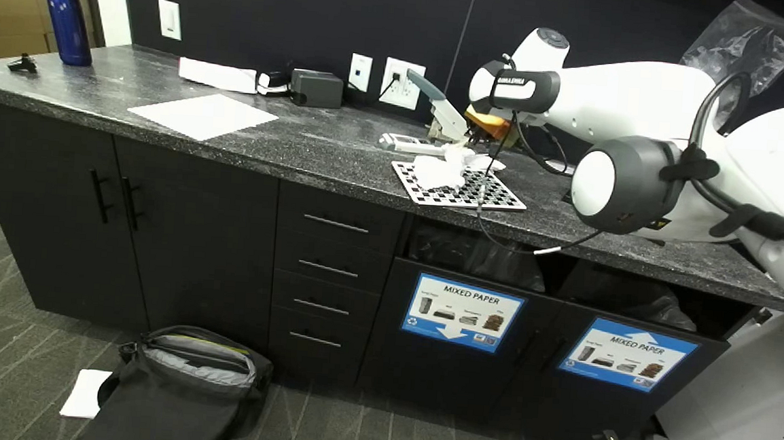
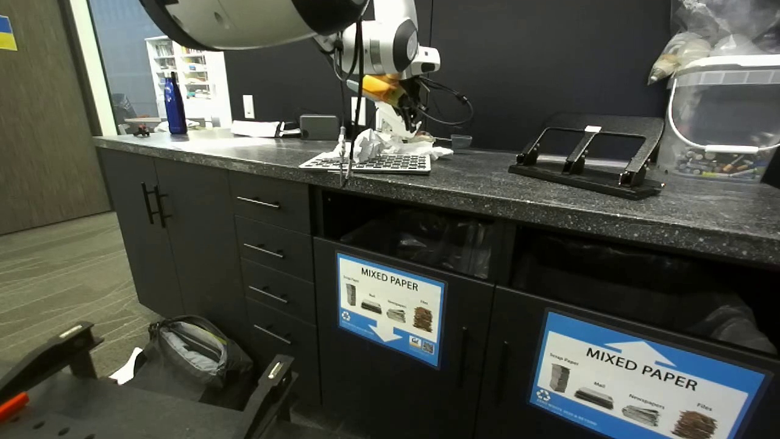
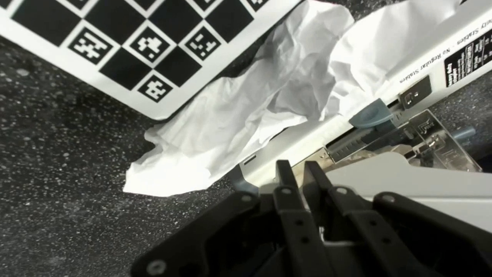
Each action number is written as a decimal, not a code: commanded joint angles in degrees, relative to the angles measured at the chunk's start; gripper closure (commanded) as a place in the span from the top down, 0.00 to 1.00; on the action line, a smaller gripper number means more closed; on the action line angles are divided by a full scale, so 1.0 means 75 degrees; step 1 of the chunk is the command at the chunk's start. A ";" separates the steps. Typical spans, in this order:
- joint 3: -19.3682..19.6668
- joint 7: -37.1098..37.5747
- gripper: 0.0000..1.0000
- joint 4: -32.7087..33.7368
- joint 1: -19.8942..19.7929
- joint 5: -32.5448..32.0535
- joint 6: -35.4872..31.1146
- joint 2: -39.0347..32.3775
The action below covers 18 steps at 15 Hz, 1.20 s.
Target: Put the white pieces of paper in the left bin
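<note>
Hanging over the speckled counter (image 1: 328, 145), the gripper (image 3: 297, 163) is seen in the wrist view with its two fingers slightly parted; only a narrow gap is left between the tips, and nothing is held by them. They are poised near the end of a stapler (image 3: 307, 140), just beside the white pieces of paper (image 3: 253, 100). There, the crumpled paper is spread along the counter between a black-and-white patterned board (image 3: 127, 65) and the stapler; whether the stapler is touched by it cannot be told. In both exterior views, one crumpled piece (image 2: 368, 146) is also seen to be borne by the board itself. The left bin (image 1: 430, 368) is set in the cabinet (image 1: 200, 235) below, its dark front marked by a blue-and-white label (image 2: 390, 308) on which MIXED PAPER is printed above a downward arrow; clear plastic (image 2: 469, 244) is seen inside its mouth. To its right, a second bin (image 1: 565, 400) is marked by a similar label (image 2: 640, 378), with the arrow pointed upward. Farther along the counter, a flat white sheet (image 1: 204, 115), a dark gray box (image 1: 318, 90) and a blue bottle (image 1: 69, 16) are seen in an exterior view. Toward the opposite end, a black stand (image 2: 585, 181) and a clear bucket (image 2: 725, 110) are placed, and an unzipped bag (image 1: 170, 404) is seen on the floor (image 1: 312, 419).
</note>
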State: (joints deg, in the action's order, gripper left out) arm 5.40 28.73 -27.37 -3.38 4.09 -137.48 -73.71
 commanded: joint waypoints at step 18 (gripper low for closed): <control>0.0111 -0.1181 1.00 0.0138 0.0501 -0.0202 0.2609 0.0097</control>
State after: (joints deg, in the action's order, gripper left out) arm 5.49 20.97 -27.46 0.18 3.61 -117.26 -73.45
